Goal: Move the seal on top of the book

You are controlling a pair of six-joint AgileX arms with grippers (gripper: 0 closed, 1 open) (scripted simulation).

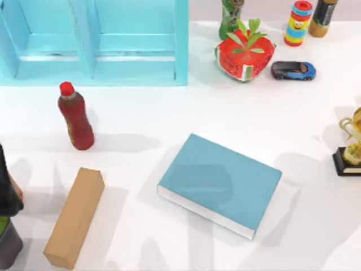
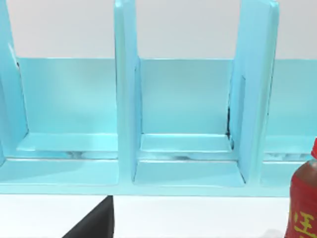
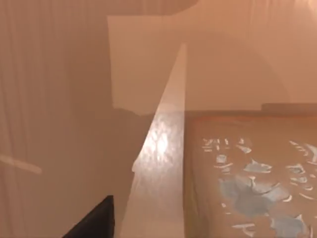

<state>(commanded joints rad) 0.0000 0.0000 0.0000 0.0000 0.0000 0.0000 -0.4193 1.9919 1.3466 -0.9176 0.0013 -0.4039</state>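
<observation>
Seal (image 3: 158, 144), a small brown block with a pale shiny patch, looms right up against the right wrist camera beside the dark edge of the right pincer (image 3: 92, 224), though I cannot tell whether that pincer is gripping it. Meanwhile the large flat teal-blue book (image 1: 220, 183) with white page edges lies askew near the middle of the white worktop (image 1: 169, 113), a long tan box (image 1: 74, 217) well apart on its left. The left pincer (image 2: 92, 224), its state unclear, faces the turquoise shelf unit (image 2: 183, 104).

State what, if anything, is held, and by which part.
It cannot be told: the seal looms close in the right wrist view, but any hold on it is unclear. The book lies free.
</observation>
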